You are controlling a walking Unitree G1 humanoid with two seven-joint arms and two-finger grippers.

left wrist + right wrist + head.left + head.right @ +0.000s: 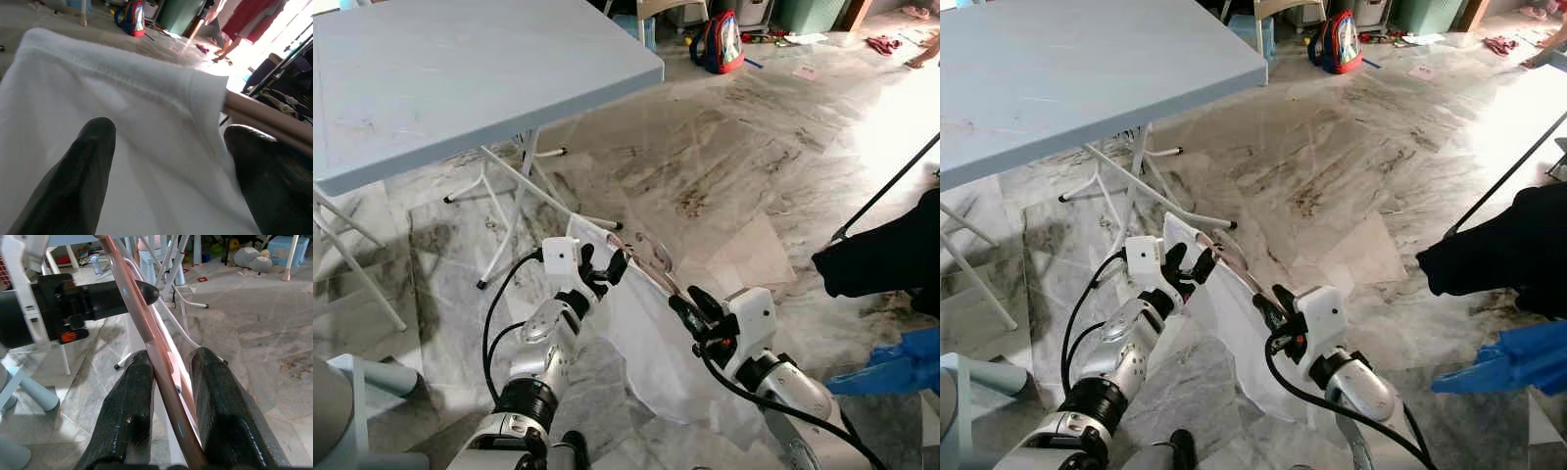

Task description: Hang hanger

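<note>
A rose-gold hanger (651, 262) carrying a white garment (641, 338) is held low over the marble floor, between my two grippers. My right gripper (688, 304) is shut on the hanger's thin bar (146, 333), which runs between both black fingers (132, 396). My left gripper (603, 262) is at the hanger's other end. Its fingers (88, 161) stand apart, with the cloth-covered shoulder (146, 98) between them. The garment hangs down below both grippers.
A pale blue folding table (460, 78) stands at the left, its white legs (509, 196) close to my left arm. A dark garment (891, 255) hangs on a rack pole (891, 186) at the right, above something blue (891, 362). A red backpack (720, 41) lies far back.
</note>
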